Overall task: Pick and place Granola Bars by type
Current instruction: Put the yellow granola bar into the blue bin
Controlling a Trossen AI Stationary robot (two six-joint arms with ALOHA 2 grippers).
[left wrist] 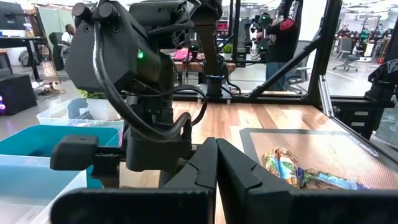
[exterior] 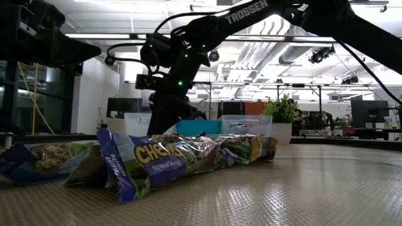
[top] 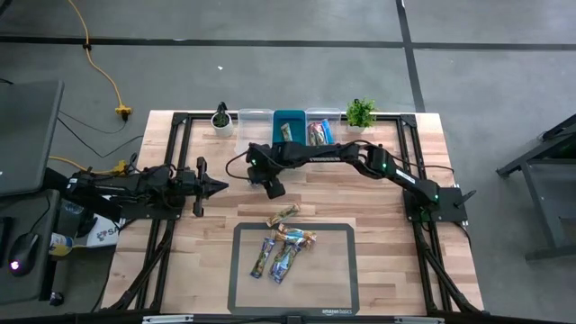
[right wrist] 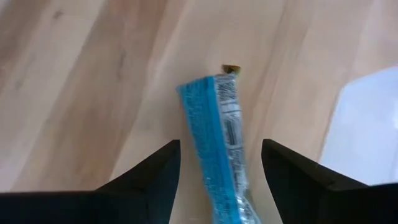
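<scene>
While the left gripper [top: 219,186] is parked shut beside the black mat [top: 346,236], a blue granola bar [right wrist: 217,134] is framed between the right gripper's [top: 274,188] spread fingers, seemingly released near the bins [top: 290,121].

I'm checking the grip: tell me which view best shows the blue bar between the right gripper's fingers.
Right wrist view: the blue bar sits in plain sight between the open fingers of the right gripper, with a gap on each side. The high, low and left wrist views do not show it; the arm is in the way.
</scene>
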